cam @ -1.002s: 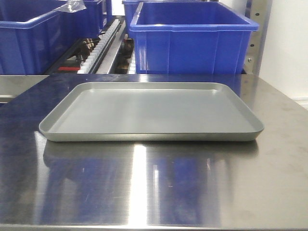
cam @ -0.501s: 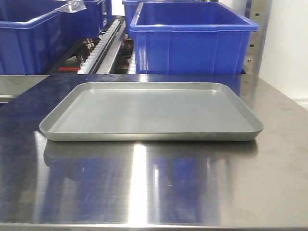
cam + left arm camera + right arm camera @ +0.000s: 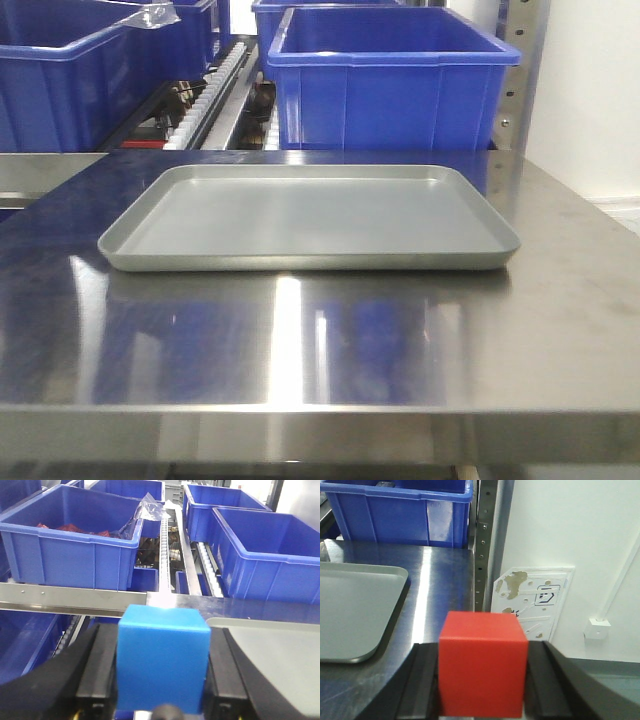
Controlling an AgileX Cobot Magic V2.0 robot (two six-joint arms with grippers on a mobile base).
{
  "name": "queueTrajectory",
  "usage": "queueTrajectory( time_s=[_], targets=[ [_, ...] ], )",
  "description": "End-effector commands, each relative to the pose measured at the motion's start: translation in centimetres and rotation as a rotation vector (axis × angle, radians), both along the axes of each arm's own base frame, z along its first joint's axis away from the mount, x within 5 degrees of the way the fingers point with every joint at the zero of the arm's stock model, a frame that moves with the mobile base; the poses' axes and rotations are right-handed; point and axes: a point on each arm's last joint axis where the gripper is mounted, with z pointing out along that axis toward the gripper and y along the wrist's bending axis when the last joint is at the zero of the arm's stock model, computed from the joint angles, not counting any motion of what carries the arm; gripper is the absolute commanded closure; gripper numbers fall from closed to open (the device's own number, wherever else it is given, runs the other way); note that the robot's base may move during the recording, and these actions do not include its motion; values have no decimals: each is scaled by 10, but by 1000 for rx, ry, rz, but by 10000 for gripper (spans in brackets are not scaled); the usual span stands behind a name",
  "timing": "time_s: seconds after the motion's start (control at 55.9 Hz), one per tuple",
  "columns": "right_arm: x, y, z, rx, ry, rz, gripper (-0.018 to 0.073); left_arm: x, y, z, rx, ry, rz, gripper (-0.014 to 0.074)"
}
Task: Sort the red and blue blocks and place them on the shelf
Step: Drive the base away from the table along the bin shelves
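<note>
Left end effector (image 3: pixel 160 677) grips blue block (image 3: pixel 162 657); right (image 3: pixel 482 680), red block (image 3: pixel 482 660).

blue cube (image 3: pixel 162 661) gripped, red cube (image 3: pixel 482 664) gripped, both upright

Blue block (image 3: pixel 162 665): bright, plain, matte, btw black fingers (image 3: pixel 97 675). Red block (image 3: pixel 482 662): bright, plain. Tray (image 3: pixel 310 215): flat grey. Tubs (image 3: pixel 390 80) at 12 o'clock: deep blue. Roller track (image 3: pixel 212 92) at 11 o'clock: white. Table (image 3: pixel 300 360): brushed silver w/ blue reflections.
</note>
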Motion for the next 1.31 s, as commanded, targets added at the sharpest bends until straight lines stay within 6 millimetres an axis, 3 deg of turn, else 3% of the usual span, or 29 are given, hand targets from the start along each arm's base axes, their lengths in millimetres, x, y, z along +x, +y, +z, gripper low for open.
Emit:
queueTrajectory(
  time_s=[0.0, 1.288],
  targets=[
    [1, 0, 16, -8, -108, -5, 176, 0, 2, 17, -26, -106, 16, 362],
    [1, 0, 16, -8, -108, -5, 176, 0, 2, 17, -26, -106, 16, 362]
  ],
)
